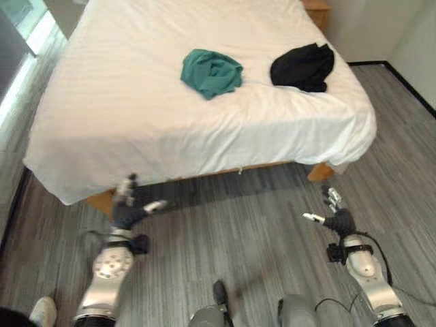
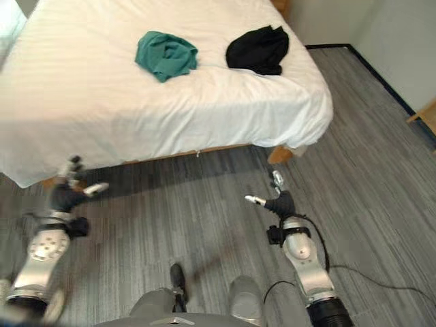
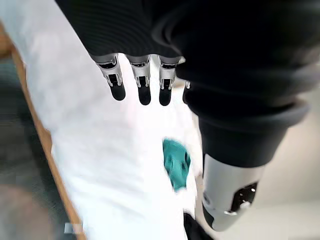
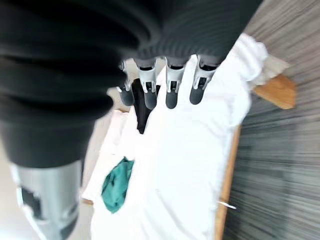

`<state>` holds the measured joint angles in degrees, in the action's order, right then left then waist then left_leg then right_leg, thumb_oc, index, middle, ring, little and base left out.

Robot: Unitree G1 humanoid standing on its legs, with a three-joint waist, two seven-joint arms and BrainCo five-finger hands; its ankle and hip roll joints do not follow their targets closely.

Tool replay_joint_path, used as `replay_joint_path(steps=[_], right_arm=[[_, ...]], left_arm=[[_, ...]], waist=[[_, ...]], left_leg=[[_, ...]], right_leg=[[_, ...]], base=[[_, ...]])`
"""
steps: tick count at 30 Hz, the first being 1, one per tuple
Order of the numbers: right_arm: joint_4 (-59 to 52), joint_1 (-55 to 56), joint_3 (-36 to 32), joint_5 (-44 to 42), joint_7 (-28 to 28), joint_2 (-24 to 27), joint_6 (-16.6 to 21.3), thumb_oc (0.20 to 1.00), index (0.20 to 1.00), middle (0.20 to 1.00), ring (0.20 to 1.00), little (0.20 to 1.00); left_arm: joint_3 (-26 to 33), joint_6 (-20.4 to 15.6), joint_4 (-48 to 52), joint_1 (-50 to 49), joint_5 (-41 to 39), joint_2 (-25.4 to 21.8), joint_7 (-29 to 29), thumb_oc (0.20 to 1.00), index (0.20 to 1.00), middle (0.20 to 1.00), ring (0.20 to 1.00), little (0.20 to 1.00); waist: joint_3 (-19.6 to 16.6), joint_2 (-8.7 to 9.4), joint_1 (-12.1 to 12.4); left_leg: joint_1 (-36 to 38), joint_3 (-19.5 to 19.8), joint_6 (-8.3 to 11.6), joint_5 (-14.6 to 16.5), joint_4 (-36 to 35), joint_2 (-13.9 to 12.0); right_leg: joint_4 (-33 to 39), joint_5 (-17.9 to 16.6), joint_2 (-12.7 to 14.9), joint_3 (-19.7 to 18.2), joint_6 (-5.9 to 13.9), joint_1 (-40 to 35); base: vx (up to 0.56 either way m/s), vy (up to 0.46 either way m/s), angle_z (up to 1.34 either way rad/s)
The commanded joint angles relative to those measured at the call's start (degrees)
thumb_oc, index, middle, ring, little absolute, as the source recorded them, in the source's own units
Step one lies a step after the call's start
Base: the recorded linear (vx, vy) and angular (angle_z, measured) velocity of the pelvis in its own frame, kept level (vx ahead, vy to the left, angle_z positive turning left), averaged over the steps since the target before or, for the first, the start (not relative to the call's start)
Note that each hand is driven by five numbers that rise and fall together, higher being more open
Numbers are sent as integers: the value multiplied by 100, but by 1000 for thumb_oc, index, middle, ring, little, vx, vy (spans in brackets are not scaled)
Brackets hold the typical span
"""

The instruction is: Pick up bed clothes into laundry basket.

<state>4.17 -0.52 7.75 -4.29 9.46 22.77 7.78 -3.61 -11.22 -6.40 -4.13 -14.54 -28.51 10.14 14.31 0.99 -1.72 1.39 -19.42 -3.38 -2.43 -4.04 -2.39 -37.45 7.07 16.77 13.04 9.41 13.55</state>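
Note:
A crumpled teal garment (image 1: 212, 72) lies on the white bed (image 1: 122, 102), near its middle. Beside it, toward the bed's right edge, sits a bundled black garment (image 1: 304, 67). My left hand (image 1: 128, 209) hangs over the grey floor in front of the bed's near left corner, fingers straight and empty. Over the floor below the bed's right corner, my right hand (image 1: 335, 216) is likewise open and holds nothing. The left wrist view shows the teal garment (image 3: 176, 163) on the sheet past my fingers (image 3: 144, 84). In the right wrist view both the teal garment (image 4: 116, 186) and the black garment (image 4: 141, 112) lie beyond the fingers.
The bed has a wooden frame (image 1: 319, 172) showing under the hanging sheet. Grey wood-look floor (image 1: 231, 225) runs between me and the bed. A wooden nightstand (image 1: 317, 10) stands at the far right corner, and another wooden edge (image 2: 426, 112) shows at the right wall.

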Motion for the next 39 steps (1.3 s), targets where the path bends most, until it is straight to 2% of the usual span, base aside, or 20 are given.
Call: replay_joint_path(steps=[1, 2, 6, 9, 10, 12, 15, 16, 19, 21, 22, 24, 26, 27, 30, 34, 35, 36, 38, 39], right_arm=[[-142, -415, -139, 219, 65, 166, 236, 1000, 1000, 1000, 1000, 1000], [-159, -401, -258, 231, 76, 296, 230, 1000, 1000, 1000, 1000, 1000], [-150, -534, -402, 321, 166, 475, 206, 1000, 1000, 1000, 1000, 1000], [-162, -646, -483, 438, 259, 585, 220, 1000, 1000, 1000, 1000, 1000], [-197, -635, -522, 595, 276, 723, 213, 1000, 1000, 1000, 1000, 1000], [-165, -625, -562, 702, 300, 809, 227, 1000, 1000, 1000, 1000, 1000], [-99, -894, -482, 1120, 436, 1231, 134, 1000, 1000, 1000, 1000, 1000], [-122, -1002, -432, 1247, 435, 1370, 124, 1000, 1000, 1000, 1000, 1000], [-97, -1585, -176, 1382, 474, 1780, 76, 1000, 1000, 1000, 1000, 1000], [-62, -1713, -143, 1403, 516, 1832, 58, 1000, 1000, 1000, 1000, 1000], [5, -1832, -79, 1563, 593, 1921, 10, 1000, 1000, 1000, 1000, 1000], [94, -1908, -42, 1705, 667, 1978, -20, 1000, 1000, 1000, 1000, 1000], [132, -1944, 7, 2005, 693, 2104, -105, 1000, 1000, 1000, 1000, 1000], [158, -1973, 34, 2163, 701, 2152, -133, 1000, 1000, 1000, 1000, 1000], [601, -2239, 195, 2479, 846, 2374, -295, 1000, 1000, 1000, 1000, 1000], [766, -2355, 310, 2722, 822, 2500, -345, 1000, 1000, 1000, 1000, 1000], [1019, -2412, 409, 2931, 831, 2588, -446, 1000, 1000, 1000, 1000, 1000], [1795, -3143, 875, 3064, 911, 2657, -623, 1000, 1000, 1000, 1000, 1000], [2248, -3712, 1144, 3099, 1077, 2563, -718, 1000, 1000, 1000, 1000, 1000], [2413, -3918, 1257, 3165, 1120, 2536, -780, 1000, 1000, 1000, 1000, 1000]], left_arm=[[77, -328, 380, 162, 28, 20, -120, 1000, 1000, 1000, 1000, 1000], [73, -316, 348, 132, 35, 38, -201, 1000, 1000, 1000, 1000, 1000], [93, -287, 206, 197, 94, 77, -226, 1000, 1000, 1000, 1000, 1000], [120, -349, 104, 205, 117, 157, -214, 1000, 1000, 1000, 1000, 1000], [87, -392, 90, 216, 109, 205, -258, 1000, 1000, 1000, 1000, 1000], [65, -407, 69, 229, 103, 214, -245, 1000, 1000, 1000, 1000, 1000], [-28, -439, -5, 283, 118, 297, -169, 1000, 1000, 1000, 1000, 1000], [-62, -454, 20, 299, 94, 305, -158, 1000, 1000, 1000, 1000, 1000], [-198, -501, -21, 561, -99, 274, -128, 1000, 1000, 1000, 1000, 1000], [-225, -510, -56, 655, -119, 267, -89, 1000, 1000, 1000, 1000, 1000], [-293, -527, -77, 761, -135, 238, -64, 1000, 1000, 1000, 1000, 1000], [-303, -528, -85, 783, -121, 213, -64, 1000, 1000, 1000, 1000, 1000], [-291, -506, -104, 757, -106, 160, -141, 1000, 1000, 1000, 1000, 1000], [-273, -502, -99, 717, -92, 129, -155, 1000, 1000, 1000, 1000, 1000], [-249, -504, -101, 562, -107, 46, -154, 1000, 1000, 1000, 1000, 1000], [-165, -480, -65, 348, -139, 7, -200, 1000, 1000, 1000, 1000, 1000], [-124, -435, -111, 305, -125, -73, -212, 1000, 1000, 1000, 1000, 1000], [-203, -412, -259, 433, -193, -270, -181, 1000, 1000, 1000, 1000, 1000], [-251, -437, -396, 600, -159, -341, -75, 1000, 1000, 1000, 1000, 1000], [-268, -461, -420, 613, -216, -352, -67, 1000, 1000, 1000, 1000, 1000]], waist=[[-11, 113, -187], [-57, 196, -278], [-109, 238, -376], [-148, 230, -473], [-201, 247, -504], [-276, 285, -548], [-402, 121, -606], [-398, 61, -609], [-176, 120, -498], [-146, 219, -485], [-80, 329, -422], [-86, 306, -409], [-138, 230, -373], [-193, 141, -362], [-292, -111, -204], [-375, -154, -188], [-441, -12, -117], [-223, 92, -15], [-118, 136, 10], [-108, 133, 23]], left_leg=[[-114, -174, 754, -14, -96, -517], [45, -133, 837, 152, -96, -435], [292, -63, 921, 403, -96, -404], [616, -25, 945, 611, -96, -345], [852, 112, 884, 862, -96, -213], [963, 187, 888, 917, -96, -123], [1339, 387, 885, 1061, -96, -68], [1369, 416, 954, 1120, 199, -109], [296, 676, 1473, 418, 2716, -484], [12, 633, 1570, 236, 3213, -501], [-338, 350, 1532, 126, 3463, -722], [-383, 168, 1454, 170, 3212, -857], [-334, -85, 1286, 318, 2246, -815], [-280, -126, 1236, 241, 1565, -748], [-539, -176, 1253, -480, 59, -815], [-420, -267, 1208, -499, -96, -821], [-300, -324, 1124, -429, -96, -724], [-94, -471, 1000, -270, -96, -721], [-28, -567, 1062, -122, -96, -746], [-18, -631, 1110, -109, -96, -791]], right_leg=[[1729, -327, -437, 152, -80, -828], [3063, -487, -604, 92, -43, -813], [4185, -1023, -609, 7, 122, -571], [4245, -1153, -563, -156, 187, -93], [4245, -1160, -621, -427, 174, -224], [4245, -1328, -605, -559, 134, -272], [4245, -1409, -630, -540, 87, -578], [4245, -1339, -670, -516, 29, -737], [4245, -1001, -653, -404, -306, -1339], [4245, -946, -582, -375, -377, -1431], [4245, -835, -530, -294, -458, -1624], [4245, -761, -547, -254, -448, -1690], [4245, -632, -580, -183, -376, -1804], [4245, -570, -623, -183, -320, -1829], [4245, -252, -723, -129, -196, -2162], [4245, -195, -740, -47, -103, -2350], [4208, -385, -675, -40, -85, -2562], [2700, -299, -690, -226, -6, -1784], [2385, -395, -497, -189, 109, -1308], [2674, -427, -408, -49, 90, -1205]], base=[[501, -167, 4], [383, -140, 4], [339, -120, 28], [421, -104, 33], [402, -100, 22], [358, -116, 48], [413, -147, 28], [426, -256, 23], [292, -308, 20], [182, -178, 30], [249, -146, 9], [233, -77, 18], [277, 41, 26], [344, 120, -1], [418, 169, 5], [281, 82, 12], [335, 112, -9], [458, 90, -38], [213, 3, -35], [134, -98, -5]])
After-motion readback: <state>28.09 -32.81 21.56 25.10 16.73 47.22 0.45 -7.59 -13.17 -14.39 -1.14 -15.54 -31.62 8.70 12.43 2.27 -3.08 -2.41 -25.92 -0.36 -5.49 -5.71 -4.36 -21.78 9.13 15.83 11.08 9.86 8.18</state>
